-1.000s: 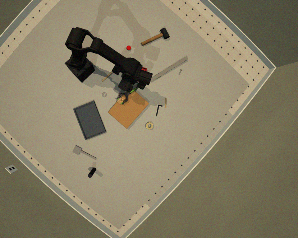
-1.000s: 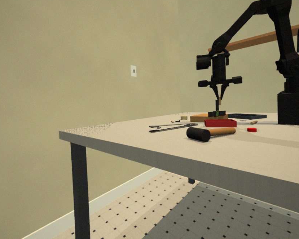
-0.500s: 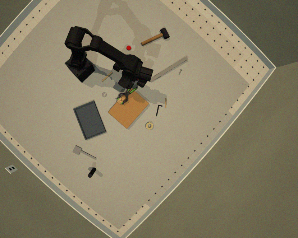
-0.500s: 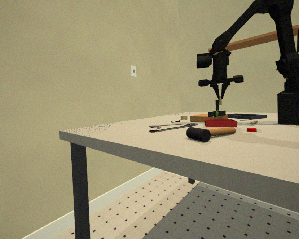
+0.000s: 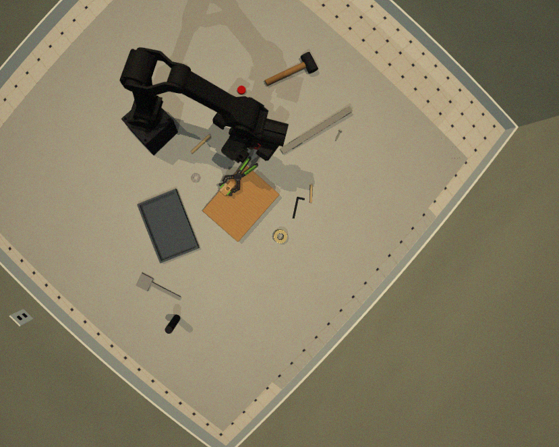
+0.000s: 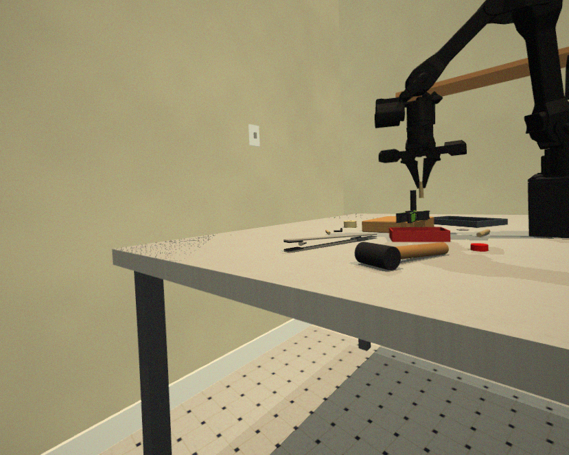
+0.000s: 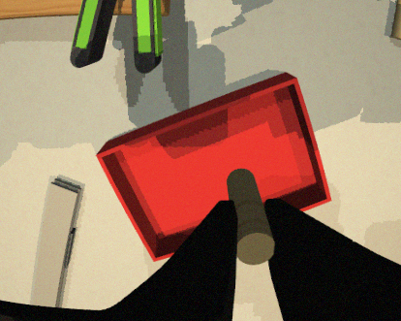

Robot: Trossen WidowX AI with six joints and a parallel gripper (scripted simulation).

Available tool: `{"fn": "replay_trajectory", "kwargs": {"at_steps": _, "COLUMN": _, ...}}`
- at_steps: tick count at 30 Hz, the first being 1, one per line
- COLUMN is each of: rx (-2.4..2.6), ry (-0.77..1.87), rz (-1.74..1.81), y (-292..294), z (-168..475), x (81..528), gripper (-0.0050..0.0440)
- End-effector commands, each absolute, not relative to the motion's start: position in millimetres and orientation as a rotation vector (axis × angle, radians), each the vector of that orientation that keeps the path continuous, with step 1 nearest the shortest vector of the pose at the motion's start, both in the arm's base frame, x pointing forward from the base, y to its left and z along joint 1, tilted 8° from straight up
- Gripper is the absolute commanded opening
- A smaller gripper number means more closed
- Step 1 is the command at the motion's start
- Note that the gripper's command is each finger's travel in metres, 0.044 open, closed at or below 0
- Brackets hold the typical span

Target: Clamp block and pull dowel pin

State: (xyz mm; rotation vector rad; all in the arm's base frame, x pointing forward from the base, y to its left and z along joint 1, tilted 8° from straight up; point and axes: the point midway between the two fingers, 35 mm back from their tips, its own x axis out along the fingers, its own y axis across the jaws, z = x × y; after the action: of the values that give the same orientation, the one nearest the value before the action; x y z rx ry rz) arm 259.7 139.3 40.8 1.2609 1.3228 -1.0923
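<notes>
My gripper (image 6: 420,185) (image 7: 248,213) is shut on the dowel pin (image 6: 421,192) (image 7: 256,249), which hangs roughly upright in the air above the work area. The small wooden block (image 5: 227,189) lies on the orange-brown board (image 5: 242,216) (image 6: 375,224) (image 7: 30,2) near its upper-left edge, with a dark hole visible on top. The black spring clamp (image 5: 237,176) (image 6: 412,217) is around the block, and its green handles (image 5: 249,169) (image 7: 143,21) reach past the board edge. The bench stop cannot be made out clearly, nor whether the block is flush against it.
A red tray (image 6: 419,235) (image 7: 200,112) lies beside the board, below my fingers in the wrist view. A mallet (image 5: 285,73) (image 6: 423,250), a long grey bar (image 5: 319,129), a red disc (image 5: 241,90) (image 6: 479,246), a dark tray (image 5: 168,225) and a hex key (image 5: 295,208) lie around.
</notes>
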Motion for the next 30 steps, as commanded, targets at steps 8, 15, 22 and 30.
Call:
{"fn": "replay_trajectory", "kwargs": {"at_steps": 8, "rx": 1.285, "ry": 1.305, "rz": -1.106, "y": 147, "z": 46, "x": 256, "gripper": 0.0}}
{"fn": "replay_trajectory", "kwargs": {"at_steps": 15, "rx": 1.302, "ry": 1.297, "rz": -1.122, "y": 152, "z": 49, "x": 252, "gripper": 0.0}}
{"fn": "replay_trajectory", "kwargs": {"at_steps": 22, "rx": 1.314, "ry": 1.291, "rz": -1.134, "y": 155, "z": 50, "x": 249, "gripper": 0.0}}
{"fn": "replay_trajectory", "kwargs": {"at_steps": 30, "rx": 1.333, "ry": 1.281, "rz": -1.154, "y": 161, "z": 53, "x": 244, "gripper": 0.0}}
